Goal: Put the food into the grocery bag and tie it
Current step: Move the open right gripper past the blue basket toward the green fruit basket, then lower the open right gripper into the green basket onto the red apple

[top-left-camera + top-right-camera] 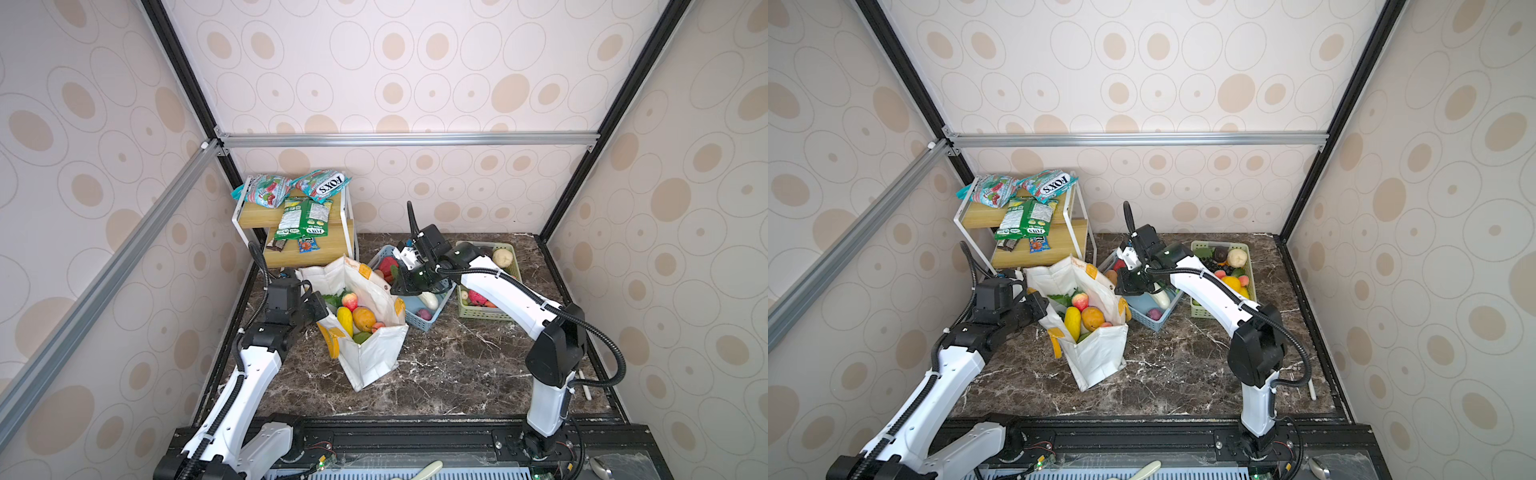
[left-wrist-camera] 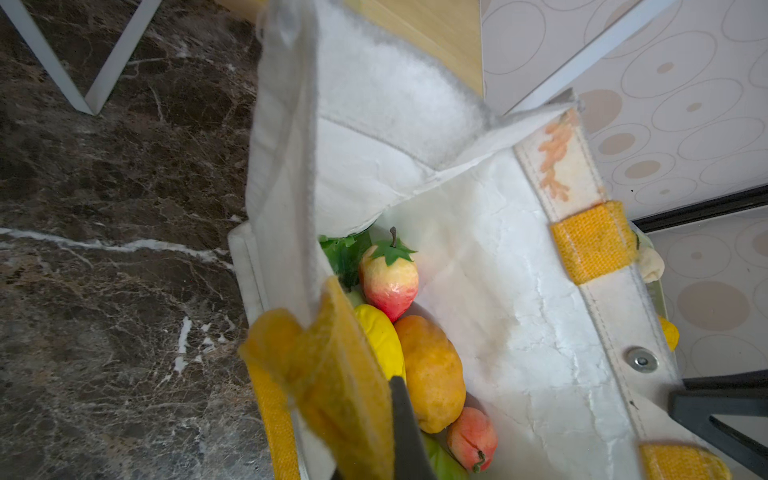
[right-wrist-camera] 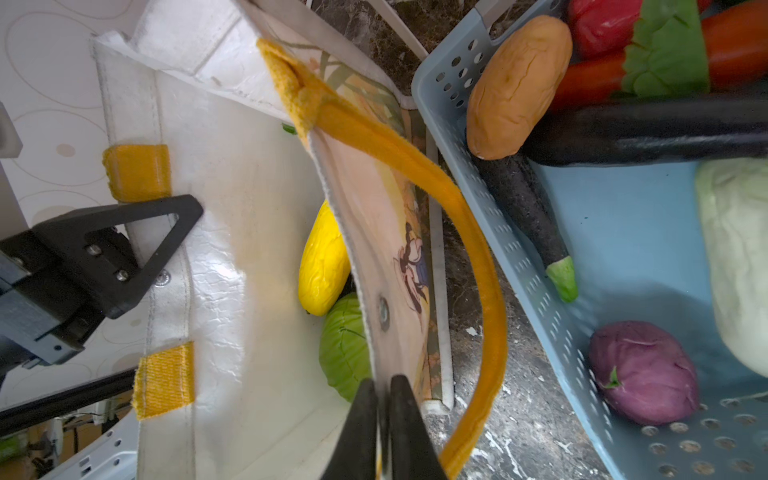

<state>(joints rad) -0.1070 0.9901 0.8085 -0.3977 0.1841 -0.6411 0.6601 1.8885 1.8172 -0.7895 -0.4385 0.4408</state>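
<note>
The white grocery bag (image 1: 374,357) stands open mid-table with its yellow handles hanging down. Inside lies food: a yellow piece (image 1: 345,321), an orange one (image 1: 364,318) and a strawberry (image 2: 388,278). My left gripper (image 1: 322,309) is shut on the bag's left rim by a handle patch; one dark finger (image 2: 405,428) shows beside that patch. My right gripper (image 3: 384,399) is opening slightly on the opposite, printed wall of the bag (image 3: 374,232), with the rim between its fingers. More food sits in the blue basket (image 1: 432,320), including a purple piece (image 3: 642,372) and a tan one (image 3: 515,87).
A green basket (image 1: 486,313) of toy food stands at the back right, partly under my right arm. A two-step wooden rack (image 1: 316,249) with snack packets (image 1: 305,216) is behind the bag on the left. A white stick (image 1: 587,388) lies at the table's right edge.
</note>
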